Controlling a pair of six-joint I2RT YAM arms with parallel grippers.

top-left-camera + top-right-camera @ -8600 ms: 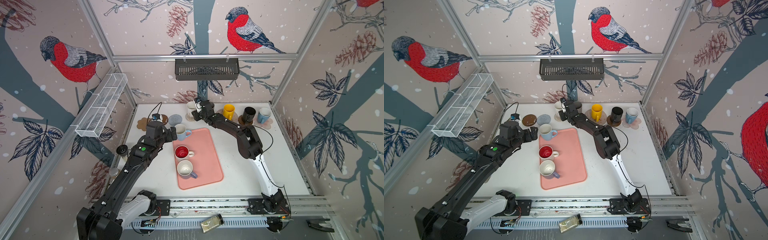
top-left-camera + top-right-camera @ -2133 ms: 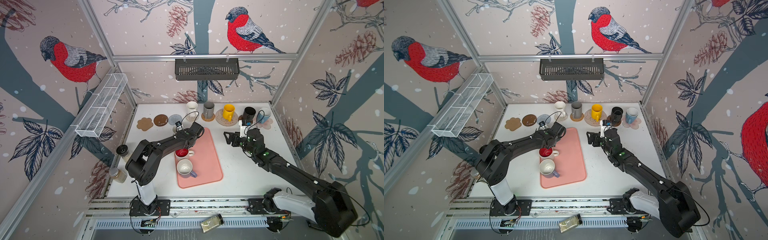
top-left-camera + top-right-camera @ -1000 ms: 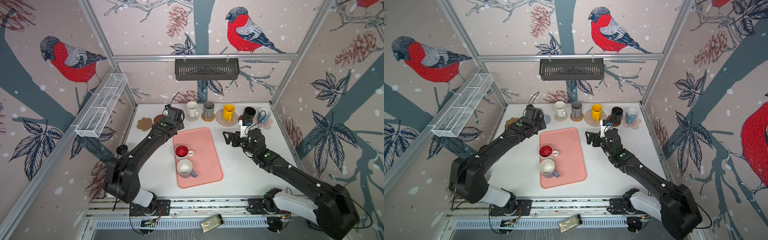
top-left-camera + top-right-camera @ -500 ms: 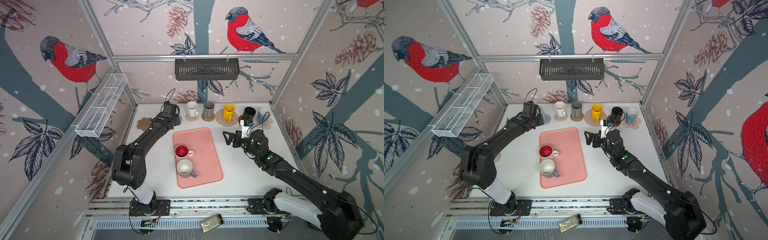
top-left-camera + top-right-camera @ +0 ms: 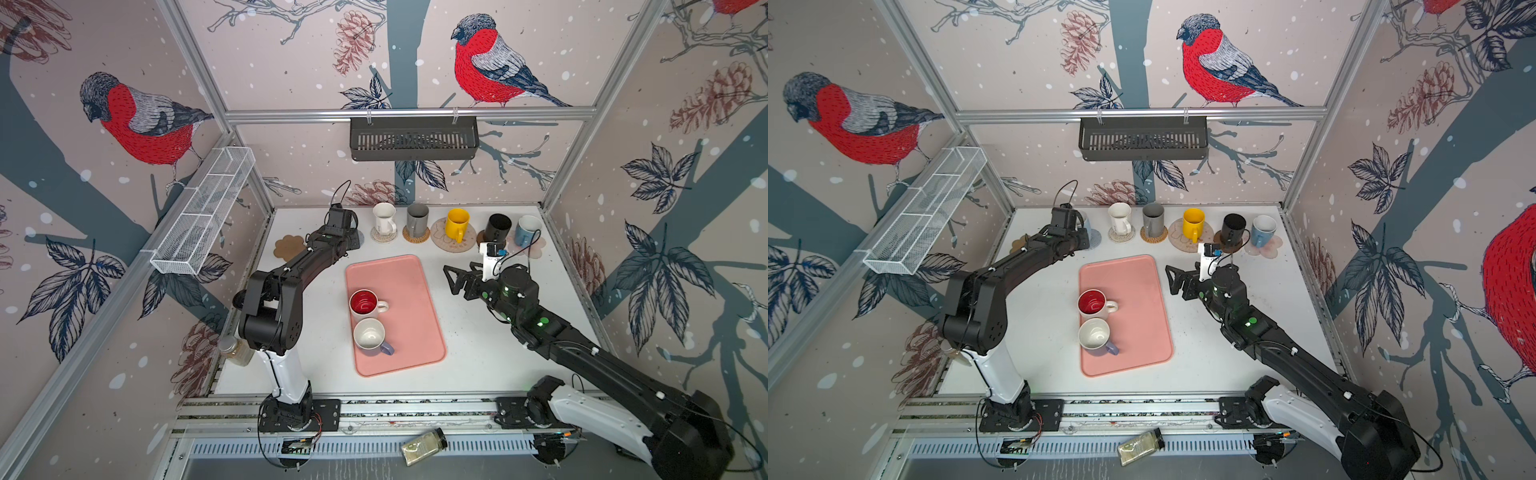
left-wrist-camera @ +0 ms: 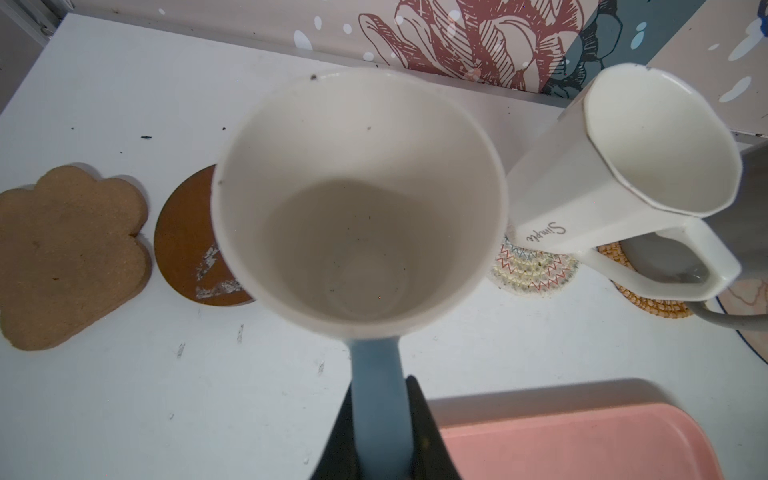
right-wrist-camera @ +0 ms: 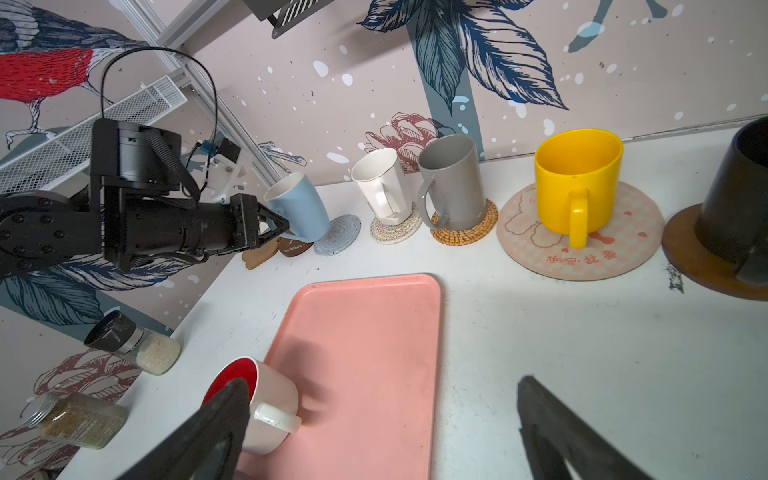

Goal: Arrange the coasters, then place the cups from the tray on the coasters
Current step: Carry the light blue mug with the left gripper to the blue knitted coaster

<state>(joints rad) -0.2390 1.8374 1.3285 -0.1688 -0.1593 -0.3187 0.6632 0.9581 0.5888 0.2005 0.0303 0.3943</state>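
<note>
Left of frame centre, left gripper pinches the tilted light blue mug by its handle, perhaps touching the blue-grey coaster; right gripper gapes wide.

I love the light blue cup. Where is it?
Back left in a top view: the light blue cup hangs tilted in the left jaws over the blue-grey coaster, beside the white cup.

A light blue mug, white inside, is gripped by its handle in the left end effector. A dark brown disc coaster is partly hidden behind it; a tan paw-shaped coaster is seen further left.
</note>
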